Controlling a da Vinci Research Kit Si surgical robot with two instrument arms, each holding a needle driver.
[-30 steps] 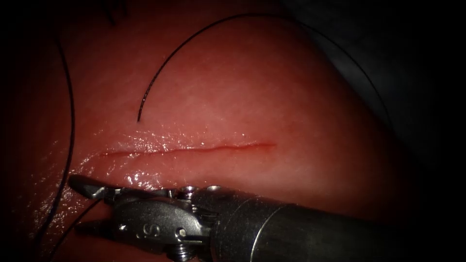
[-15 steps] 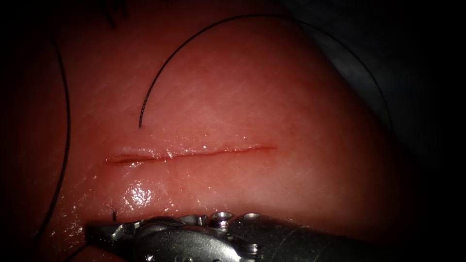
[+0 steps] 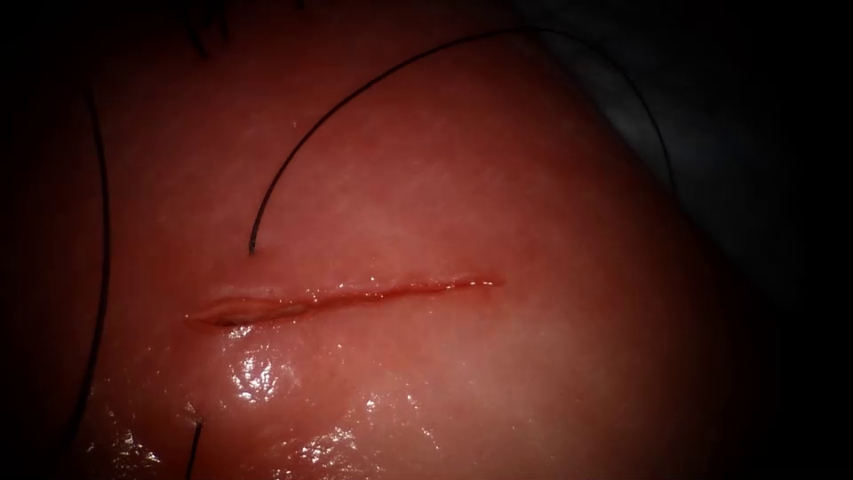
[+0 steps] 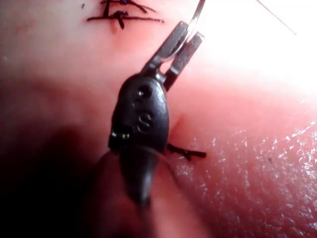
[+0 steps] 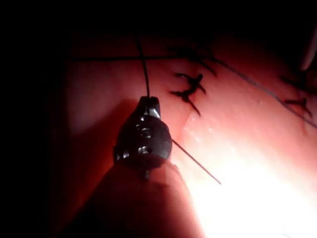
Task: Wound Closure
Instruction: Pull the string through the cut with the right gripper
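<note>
Your tissue [image 3: 462, 373] is lying under the endoscope, its cut [image 3: 338, 295] running across mid-frame with thread [image 3: 355, 93] arcing above it. Your left tool [image 4: 184, 42] is clamping the needle [image 4: 197, 15] at its jaw tips. Your right tool [image 5: 148, 104] is gripping thread, jaws closed.

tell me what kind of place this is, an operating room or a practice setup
Most likely a bench suturing practice setup. A slab of tissue bears one short straight cut with dark thread looped above it. The left tool grips a curved needle; the right tool holds thread, near finished stitches.
</note>
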